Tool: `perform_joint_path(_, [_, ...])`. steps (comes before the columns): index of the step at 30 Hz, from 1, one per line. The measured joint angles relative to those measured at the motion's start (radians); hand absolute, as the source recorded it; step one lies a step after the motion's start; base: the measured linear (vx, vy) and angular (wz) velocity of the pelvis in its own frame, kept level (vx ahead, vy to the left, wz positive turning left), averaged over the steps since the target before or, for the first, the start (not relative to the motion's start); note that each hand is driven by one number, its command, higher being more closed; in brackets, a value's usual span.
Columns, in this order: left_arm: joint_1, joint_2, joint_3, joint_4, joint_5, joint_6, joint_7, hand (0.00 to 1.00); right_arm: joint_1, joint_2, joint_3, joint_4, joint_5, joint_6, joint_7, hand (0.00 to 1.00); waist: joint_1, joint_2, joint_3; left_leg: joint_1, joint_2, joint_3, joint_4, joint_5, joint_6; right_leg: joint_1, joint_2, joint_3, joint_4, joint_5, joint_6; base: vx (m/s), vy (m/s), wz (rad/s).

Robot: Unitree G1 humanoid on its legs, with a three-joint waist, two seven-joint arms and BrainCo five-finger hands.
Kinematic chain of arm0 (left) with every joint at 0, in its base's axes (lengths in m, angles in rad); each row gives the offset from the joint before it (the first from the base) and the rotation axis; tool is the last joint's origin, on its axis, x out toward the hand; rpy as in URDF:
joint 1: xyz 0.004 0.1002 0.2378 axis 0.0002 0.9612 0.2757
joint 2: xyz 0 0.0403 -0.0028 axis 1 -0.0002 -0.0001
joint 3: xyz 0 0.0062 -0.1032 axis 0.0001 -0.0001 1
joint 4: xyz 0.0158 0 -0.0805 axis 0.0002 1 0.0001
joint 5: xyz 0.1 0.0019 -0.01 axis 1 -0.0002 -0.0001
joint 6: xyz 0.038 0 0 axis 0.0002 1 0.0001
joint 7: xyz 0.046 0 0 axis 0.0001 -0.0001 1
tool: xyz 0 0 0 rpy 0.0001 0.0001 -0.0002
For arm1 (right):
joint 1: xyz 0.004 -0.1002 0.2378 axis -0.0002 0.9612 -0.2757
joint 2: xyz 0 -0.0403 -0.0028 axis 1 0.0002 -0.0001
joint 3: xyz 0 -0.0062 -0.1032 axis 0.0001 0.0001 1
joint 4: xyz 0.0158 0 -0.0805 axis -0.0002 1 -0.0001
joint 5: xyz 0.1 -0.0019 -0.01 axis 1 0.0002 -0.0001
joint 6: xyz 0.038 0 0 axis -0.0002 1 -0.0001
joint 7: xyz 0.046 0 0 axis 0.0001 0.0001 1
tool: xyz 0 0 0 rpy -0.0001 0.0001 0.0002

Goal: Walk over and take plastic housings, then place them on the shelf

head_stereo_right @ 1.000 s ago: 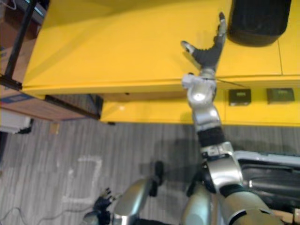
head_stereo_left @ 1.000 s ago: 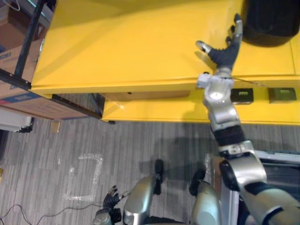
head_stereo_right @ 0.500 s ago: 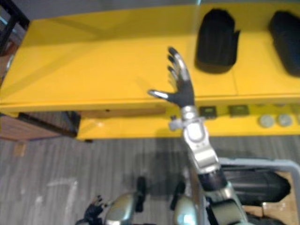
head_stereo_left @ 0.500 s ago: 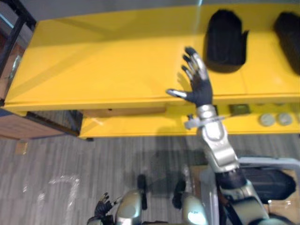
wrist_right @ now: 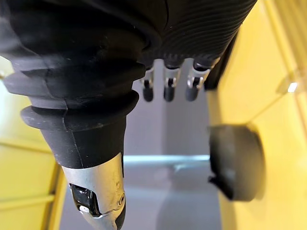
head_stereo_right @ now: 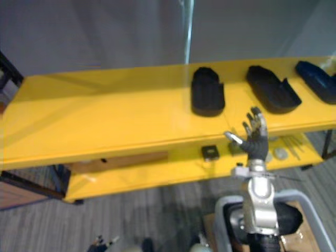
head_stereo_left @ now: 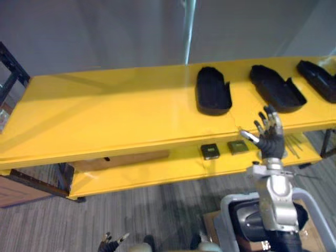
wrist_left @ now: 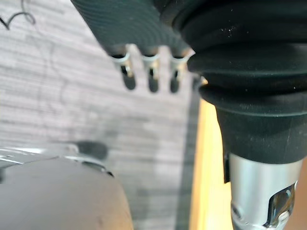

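My right hand's fingers (head_stereo_left: pixel 276 124) are straight and fanned apart, the thumb (head_stereo_left: pixel 248 136) pointing off to the left side, and they grip nothing. In the right wrist view the dark fingertips (wrist_right: pixel 167 88) hang free with open air past them. The right hand (head_stereo_left: pixel 269 140) is raised, palm away from me, in front of the front edge of the yellow table (head_stereo_left: pixel 115 115), touching neither it nor the parts.

The plastic housings lie on the table top beyond the hand: the nearest black housing (head_stereo_left: pixel 212 90) up and to its left, the second housing (head_stereo_left: pixel 276 87) up and a little right, the third housing (head_stereo_left: pixel 317 79) at the far right edge. All three are apart from each other.

On the table's lower shelf (head_stereo_left: pixel 157 170) I see two small dark square parts (head_stereo_left: pixel 210 151), just left of the hand.

My left hand (head_stereo_left: pixel 108 244) hangs low over the grey floor (head_stereo_left: pixel 79 220), fingers (wrist_left: pixel 151 81) relaxed and empty.
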Motion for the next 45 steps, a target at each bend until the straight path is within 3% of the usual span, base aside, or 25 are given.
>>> perform_joint_path(4, [0.023,0.003,0.001,0.000,0.034,0.021,-0.002,0.00,-0.019,-0.022,-0.043,0.117,-0.194,-0.010,-0.026,0.00,-0.001,0.001,-0.013,0.007,-0.015,-0.007,-0.027,0.014,0.009,0.000,-0.004,-0.002,-0.004,0.005,0.008,-0.01,0.026,0.03])
perform_joint_path(9, [0.024,0.009,0.002,-0.001,0.035,0.038,-0.009,0.00,-0.185,-0.135,0.013,0.292,-0.425,-0.009,-0.071,0.00,0.004,-0.004,-0.010,-0.003,-0.033,-0.039,-0.041,0.029,0.020,0.000,-0.020,-0.030,-0.007,0.010,0.017,-0.01,0.028,0.18])
perform_joint_path(14, [0.008,0.025,0.002,-0.049,0.034,0.060,-0.036,0.00,-0.455,-0.292,0.123,0.499,-0.590,-0.004,-0.153,0.00,0.025,-0.017,0.075,-0.076,-0.050,-0.089,0.023,0.023,0.039,-0.013,-0.043,-0.079,-0.005,0.020,0.022,-0.04,0.033,0.34])
perform_joint_path(16, [-0.018,0.033,0.001,-0.051,0.032,0.065,-0.040,0.00,-0.526,-0.346,0.145,0.544,-0.595,0.001,-0.180,0.00,0.038,-0.013,0.118,-0.124,-0.051,-0.107,0.090,0.004,0.044,-0.026,-0.050,-0.089,0.004,0.023,0.019,-0.04,0.043,0.39])
perform_joint_path(21, [-0.029,0.038,0.001,-0.108,0.022,0.065,-0.055,0.00,-0.693,-0.468,0.230,0.613,-0.616,0.009,-0.231,0.00,0.067,0.038,0.217,-0.262,-0.030,-0.135,0.301,-0.074,0.057,-0.077,-0.047,-0.088,0.062,0.014,0.006,-0.07,0.054,0.17])
perform_joint_path(26, [-0.069,0.048,0.001,-0.130,0.017,0.063,-0.073,0.00,-0.790,-0.558,0.292,0.629,-0.622,0.017,-0.235,0.00,0.070,0.058,0.318,-0.353,-0.011,-0.138,0.420,-0.116,0.069,-0.150,-0.049,-0.080,0.153,-0.012,-0.005,-0.12,0.049,-0.01])
perform_joint_path(30, [-0.102,0.050,-0.002,-0.139,0.012,0.062,-0.075,0.00,-0.841,-0.593,0.328,0.689,-0.620,0.049,-0.229,0.00,0.086,0.065,0.326,-0.418,-0.006,-0.138,0.468,-0.126,0.074,-0.225,-0.056,-0.060,0.217,-0.032,-0.011,-0.10,0.029,-0.03])
perform_joint_path(34, [-0.120,0.059,-0.011,-0.140,0.006,0.057,-0.075,0.00,-0.879,-0.635,0.338,0.703,-0.595,0.084,-0.199,0.00,0.092,0.089,0.339,-0.437,-0.011,-0.137,0.478,-0.125,0.076,-0.255,-0.068,-0.056,0.253,-0.040,-0.006,-0.05,0.015,0.00])
perform_joint_path(43, [-0.134,0.076,-0.025,-0.146,-0.025,0.057,-0.076,0.00,-0.935,-0.656,0.347,0.698,-0.524,0.127,-0.079,0.00,0.092,0.093,0.340,-0.451,-0.008,-0.128,0.471,-0.120,0.071,-0.296,-0.071,-0.041,0.288,-0.055,-0.006,0.00,-0.006,-0.03])
perform_joint_path(44, [-0.134,0.076,-0.036,-0.149,-0.026,0.056,-0.077,0.00,-0.941,-0.656,0.351,0.702,-0.511,0.129,-0.073,1.00,0.092,0.094,0.340,-0.450,-0.008,-0.128,0.471,-0.119,0.070,-0.297,-0.071,-0.040,0.290,-0.057,-0.006,0.00,0.000,0.00])
perform_joint_path(45, [-0.134,0.076,-0.042,-0.150,-0.026,0.056,-0.077,0.00,-0.947,-0.656,0.356,0.706,-0.509,0.128,-0.068,1.00,0.093,0.094,0.340,-0.450,-0.007,-0.128,0.471,-0.119,0.069,-0.297,-0.071,-0.040,0.290,-0.057,-0.006,0.00,0.000,0.00])
